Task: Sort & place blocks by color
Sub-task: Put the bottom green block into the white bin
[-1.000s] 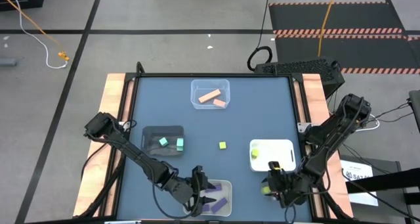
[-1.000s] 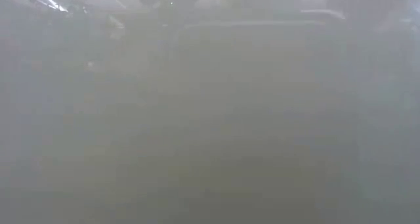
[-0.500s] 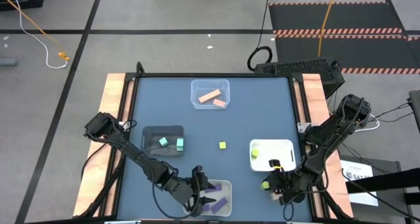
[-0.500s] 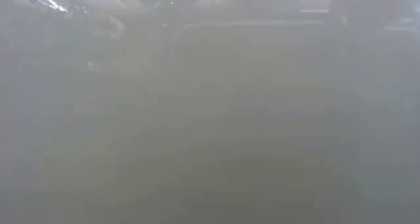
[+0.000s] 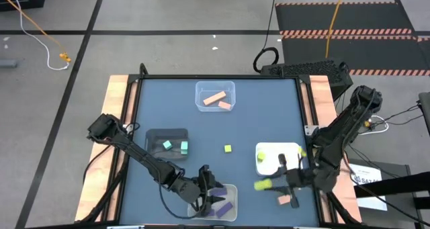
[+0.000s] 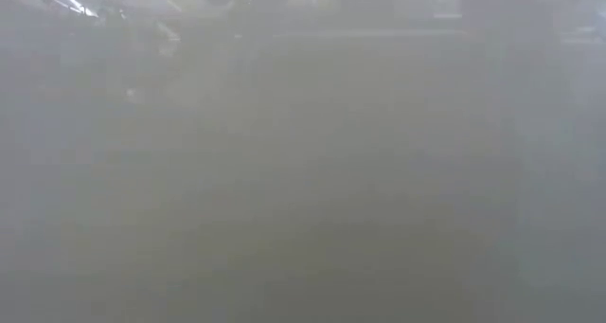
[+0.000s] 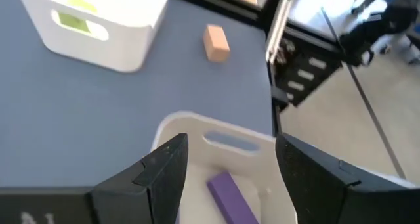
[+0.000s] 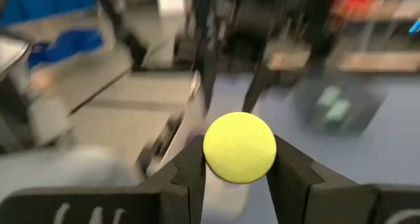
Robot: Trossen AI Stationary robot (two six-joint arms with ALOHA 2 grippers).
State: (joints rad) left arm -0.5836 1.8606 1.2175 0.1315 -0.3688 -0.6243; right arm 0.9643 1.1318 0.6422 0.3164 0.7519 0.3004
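Note:
My right gripper (image 5: pixel 267 184) is shut on a yellow-green round piece (image 5: pixel 261 185) near the table's front right, just in front of the white tray (image 5: pixel 290 148). The white tray holds a yellow-green block (image 5: pixel 261 156). My left gripper (image 5: pixel 209 194) is open over the near-left part of the clear tray (image 5: pixel 232 189), with a purple bar (image 7: pixel 230 196) lying in the tray below its fingers. A yellow-green cube (image 5: pixel 228 148) and an orange block (image 5: pixel 285 200) lie on the blue table. My right gripper pinches the round piece between its two fingers, by two opposite sides of its rim (image 8: pixel 211 159). The fingers lie about level and point toward the table's left. The piece is lifted clear of the table, its round face (image 8: pixel 239 147) toward the wrist camera.
A black tray (image 5: pixel 156 133) at mid-left holds two teal blocks. A clear tray (image 5: pixel 200 89) at the far middle holds two orange blocks. The orange block also shows in the left wrist view (image 7: pixel 216 41), beside the white tray (image 7: pixel 118 33). The low view is fogged over.
My right gripper has swung toward the table's left with the round piece, and its arm has drawn back toward the far edge. This has uncovered the orange block on the table. My left gripper has barely moved, over the clear tray.

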